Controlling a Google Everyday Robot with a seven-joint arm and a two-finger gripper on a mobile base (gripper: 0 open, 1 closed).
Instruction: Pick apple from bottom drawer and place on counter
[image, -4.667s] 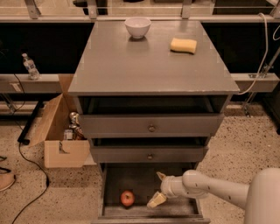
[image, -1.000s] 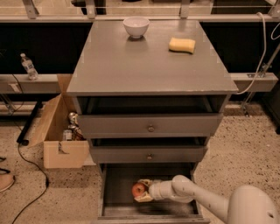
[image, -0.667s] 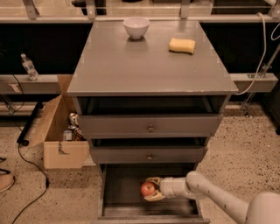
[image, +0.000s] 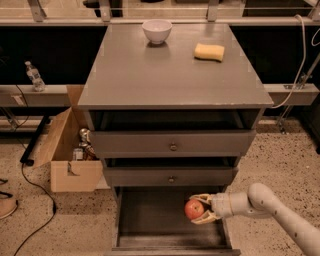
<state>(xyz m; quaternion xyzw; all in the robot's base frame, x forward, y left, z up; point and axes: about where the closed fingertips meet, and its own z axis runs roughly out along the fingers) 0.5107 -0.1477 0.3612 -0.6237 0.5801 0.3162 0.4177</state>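
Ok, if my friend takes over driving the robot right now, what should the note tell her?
Gripper: shut on the apple, one finger above it and one below, at the right side of the open bottom drawer.
Apple: in the gripper, lifted over the drawer, not yet on the counter.
Counter: a white bowl sits at the back and a yellow sponge at the back right.
Done: the apple is grabbed.
Left: bring it up and set it on the counter, probably nearer the front, away from the bowl and sponge.
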